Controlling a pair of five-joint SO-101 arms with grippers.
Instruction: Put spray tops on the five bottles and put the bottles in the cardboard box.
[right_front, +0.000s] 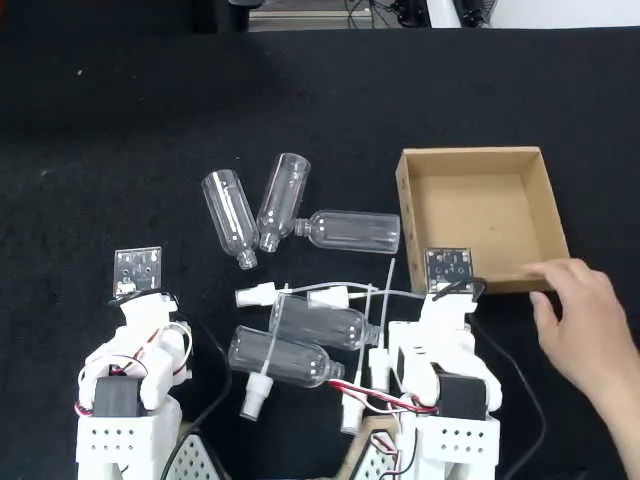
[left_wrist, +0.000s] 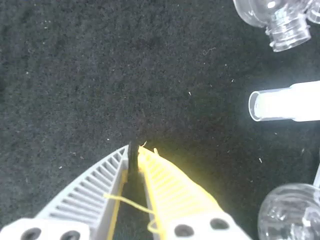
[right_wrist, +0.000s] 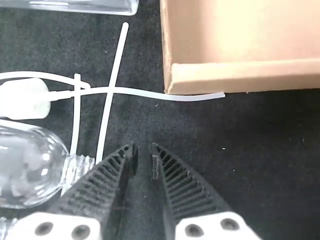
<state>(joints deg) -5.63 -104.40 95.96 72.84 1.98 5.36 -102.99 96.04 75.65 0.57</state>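
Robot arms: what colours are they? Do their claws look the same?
The left arm and right arm are white blocky plastic with black motors and red and black cables. The left gripper has one white ribbed finger and one yellow; the right gripper has two black ribbed fingers.

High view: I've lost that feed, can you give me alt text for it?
Five uncapped clear bottles lie on the black table with loose spray tops, left of an empty cardboard box. A person's hand is at the box's near right corner. The left arm and right arm sit at the near edge.
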